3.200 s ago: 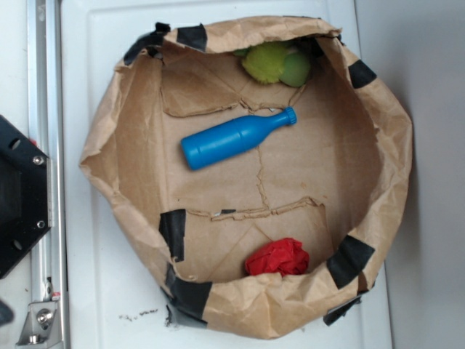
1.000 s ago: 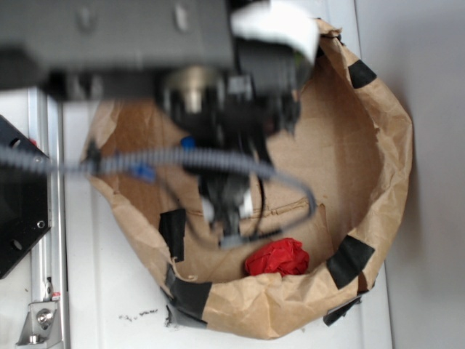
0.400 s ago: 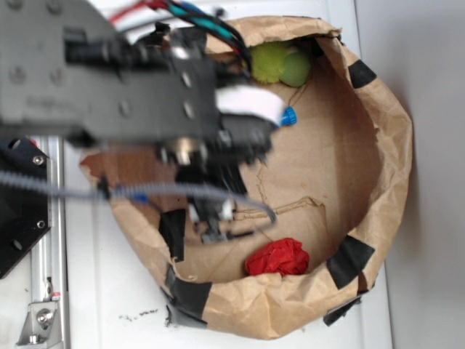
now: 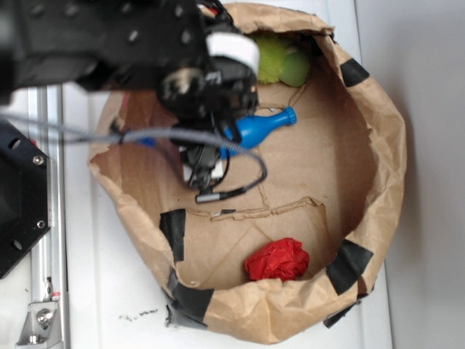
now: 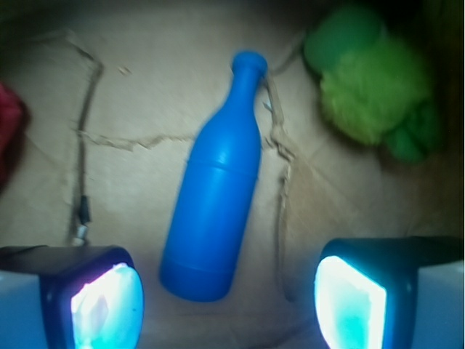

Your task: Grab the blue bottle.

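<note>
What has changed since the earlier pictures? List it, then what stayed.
The arm swung in from the left over the paper bag and now sits above the blue bottle, with the tool open and straddling the bottle's base, not gripping. The bottle, the red wad and the yellow-green ball stayed put.

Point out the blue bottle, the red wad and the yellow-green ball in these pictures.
blue bottle (image 5: 214, 196): wrist view, middle of its body.
red wad (image 4: 277, 260): exterior view, centre of the crumpled lump.
yellow-green ball (image 4: 280, 62): exterior view, middle of the part that shows beside the arm.
</note>
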### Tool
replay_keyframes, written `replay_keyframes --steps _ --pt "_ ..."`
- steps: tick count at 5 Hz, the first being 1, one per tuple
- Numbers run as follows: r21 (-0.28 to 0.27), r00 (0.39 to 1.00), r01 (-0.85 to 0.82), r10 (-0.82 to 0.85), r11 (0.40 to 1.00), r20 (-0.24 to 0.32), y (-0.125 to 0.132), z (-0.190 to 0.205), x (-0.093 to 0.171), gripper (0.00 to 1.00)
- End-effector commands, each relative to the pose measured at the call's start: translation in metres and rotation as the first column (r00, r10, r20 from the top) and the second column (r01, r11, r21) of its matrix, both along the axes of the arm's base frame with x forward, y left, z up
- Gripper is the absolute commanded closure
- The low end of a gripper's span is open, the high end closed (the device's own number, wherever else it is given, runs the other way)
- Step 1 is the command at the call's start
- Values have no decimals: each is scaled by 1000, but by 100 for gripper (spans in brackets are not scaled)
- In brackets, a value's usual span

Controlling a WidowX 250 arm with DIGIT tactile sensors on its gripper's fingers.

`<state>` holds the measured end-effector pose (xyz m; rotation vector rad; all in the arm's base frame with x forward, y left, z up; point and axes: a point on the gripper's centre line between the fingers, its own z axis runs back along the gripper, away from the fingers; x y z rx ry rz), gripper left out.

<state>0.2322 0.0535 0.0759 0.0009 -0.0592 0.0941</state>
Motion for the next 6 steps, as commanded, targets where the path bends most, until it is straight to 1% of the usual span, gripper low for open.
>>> replay_keyframes --steps 1,2,3,4,5,6 --pt "81 999 -34 34 996 0 -8 -34 29 0" --pt "112 1000 -24 25 993 -5 -16 -52 32 0" --pt "118 999 -43 46 992 -18 -12 -57 30 0" --pt "103 998 -58 56 993 16 -7 -49 27 100" --pt "95 997 -70 68 993 28 -4 -41 28 100" --pt "77 998 -58 58 995 8 4 -17 27 100"
